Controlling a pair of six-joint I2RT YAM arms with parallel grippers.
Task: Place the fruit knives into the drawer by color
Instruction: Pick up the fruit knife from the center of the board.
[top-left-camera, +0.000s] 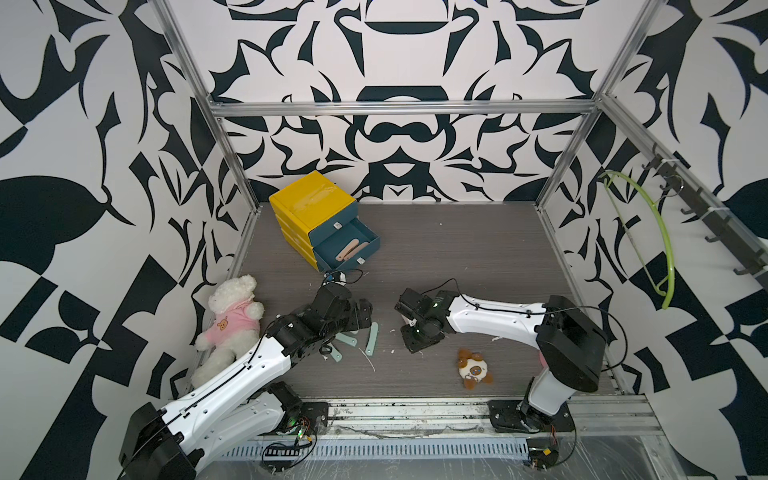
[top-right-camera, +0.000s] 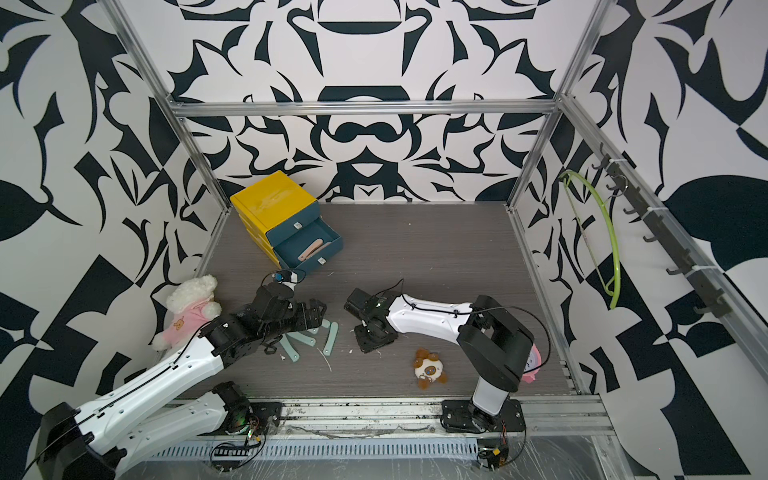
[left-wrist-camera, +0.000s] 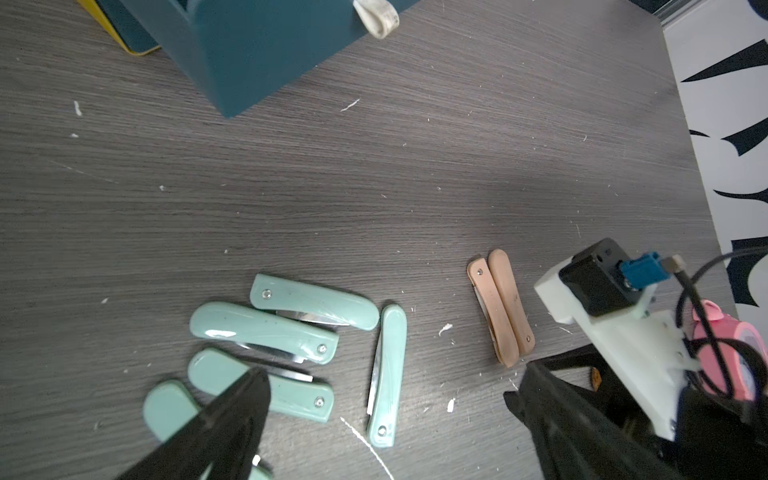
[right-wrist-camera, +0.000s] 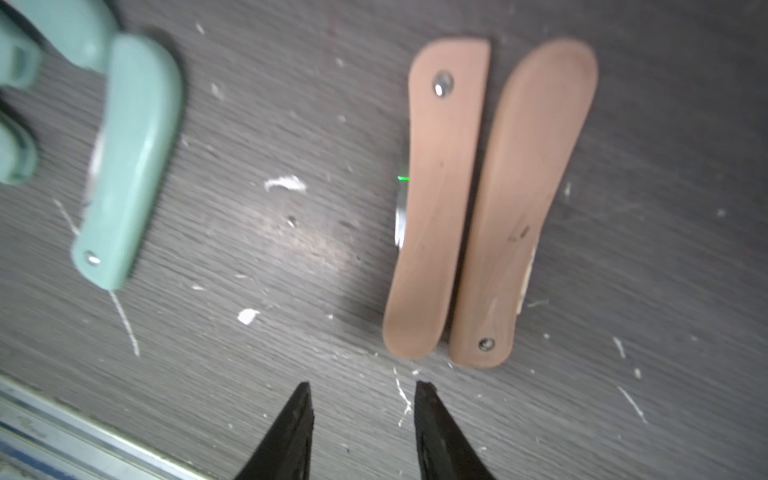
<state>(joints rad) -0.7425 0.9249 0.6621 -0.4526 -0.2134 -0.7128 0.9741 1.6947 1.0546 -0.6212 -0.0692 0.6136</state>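
Several mint-teal fruit knives (left-wrist-camera: 291, 328) lie folded in a loose cluster on the table, seen in both top views (top-left-camera: 346, 339) (top-right-camera: 302, 340). My left gripper (left-wrist-camera: 392, 374) hangs just above them, wide open, one teal knife (left-wrist-camera: 386, 374) lying between its fingers (left-wrist-camera: 232, 415) untouched. Two peach-pink knives (right-wrist-camera: 440, 199) lie side by side just ahead of my right gripper (right-wrist-camera: 363, 386), which is open with nothing between its fingertips. The open blue drawer (top-left-camera: 349, 266) holds peach-pink knives (top-left-camera: 353, 249) (top-right-camera: 313, 249). In the top views my right arm hides the pair on the table.
The yellow drawer cabinet (top-left-camera: 311, 199) stands at the back left. A white teddy in a pink shirt (top-left-camera: 230, 320) lies by the left wall. A small brown plush (top-left-camera: 473, 368) sits front right, a pink alarm clock (top-right-camera: 534, 365) behind my right arm. A green hanger (top-left-camera: 660, 241) hangs on the right wall.
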